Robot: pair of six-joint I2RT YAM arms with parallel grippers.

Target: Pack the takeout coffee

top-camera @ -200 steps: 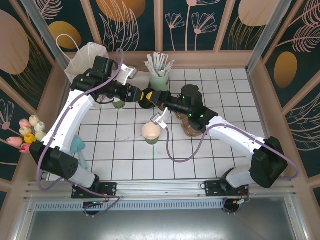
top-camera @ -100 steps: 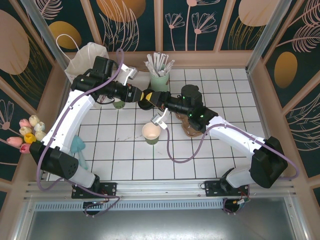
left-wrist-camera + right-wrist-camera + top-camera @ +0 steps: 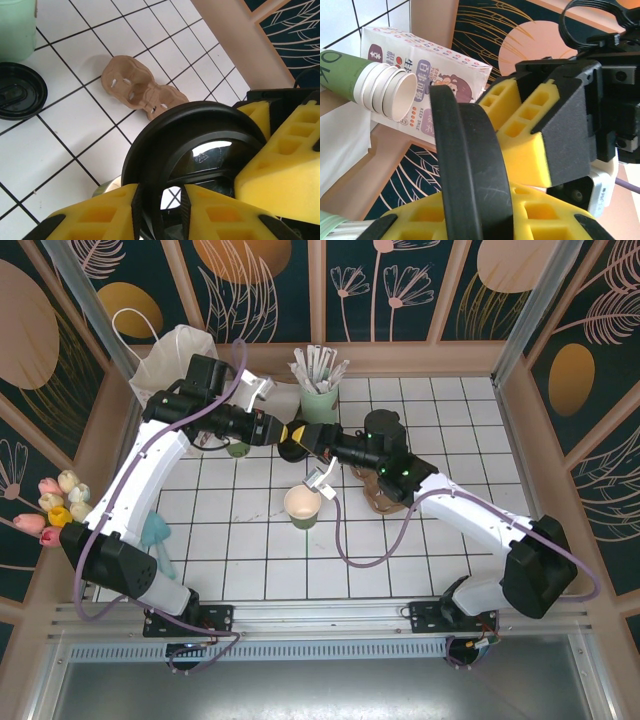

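The black lid (image 3: 200,125) hangs in the air between my two arms, over the far middle of the bench (image 3: 250,560). It is round and glossy with a raised rim, and from the right wrist I see it edge-on. My left tool (image 3: 160,207) is closing on its rim from one side and my right tool (image 3: 485,215) holds it from the opposite side, yellow pads against the plastic. Its cup (image 3: 302,505) stands upright on the tiles just nearer to me than the lid, green-sided and open, its cream inside showing from above. Further back a mint green holder (image 3: 320,400) carries white sticks, and a second black lid (image 3: 20,90) lies flat on the tiles beside it. A brown pulp cup carrier (image 3: 142,92) lies near it, partly covered by the right arm in the overhead view. From the right wrist a stack of nested cups (image 3: 385,87) lies on its side in front of a printed carton (image 3: 427,70), which the held lid cuts off. A white bag (image 3: 175,355) stands at the far left, its mouth partly behind the left arm.
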